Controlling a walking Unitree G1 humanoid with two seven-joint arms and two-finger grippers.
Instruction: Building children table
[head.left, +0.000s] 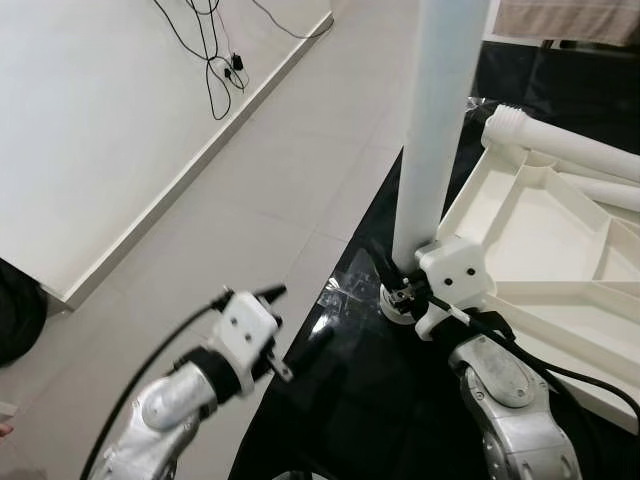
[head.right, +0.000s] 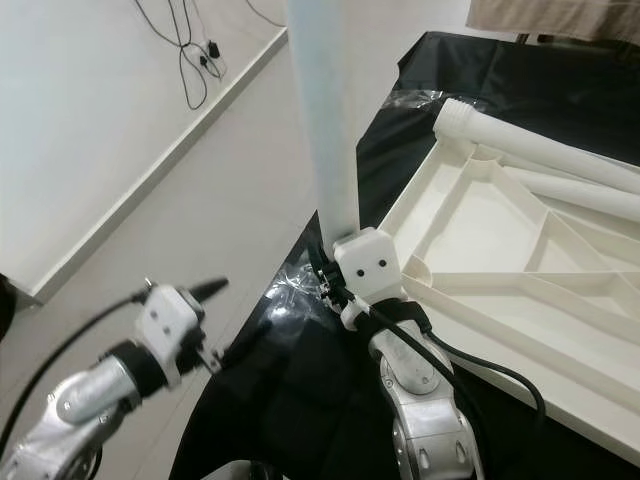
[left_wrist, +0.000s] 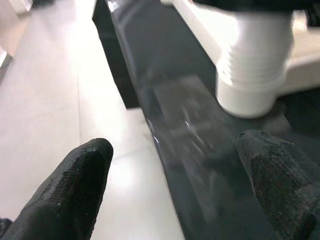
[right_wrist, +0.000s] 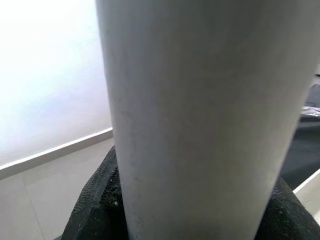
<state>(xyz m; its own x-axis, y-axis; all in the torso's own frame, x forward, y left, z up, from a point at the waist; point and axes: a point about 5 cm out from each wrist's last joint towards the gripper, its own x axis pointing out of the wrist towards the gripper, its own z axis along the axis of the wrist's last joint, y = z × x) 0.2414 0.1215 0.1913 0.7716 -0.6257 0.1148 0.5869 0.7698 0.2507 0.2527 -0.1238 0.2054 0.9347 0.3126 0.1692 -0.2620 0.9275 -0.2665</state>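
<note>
A black sheet (head.left: 340, 400) covers a raised table, and the upturned white tabletop (head.right: 520, 270) lies on it. Upright at its near corner stands a white table leg (head.left: 435, 130), pinched low by the right gripper (head.left: 405, 290). Nearby, the left gripper (left_wrist: 175, 190) moves, jaws spread.

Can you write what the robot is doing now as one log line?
right gripper: shut on upright table leg | left gripper: open, moving | tabletop: upside down

no readable text, labels, numbers or signs anywhere
</note>
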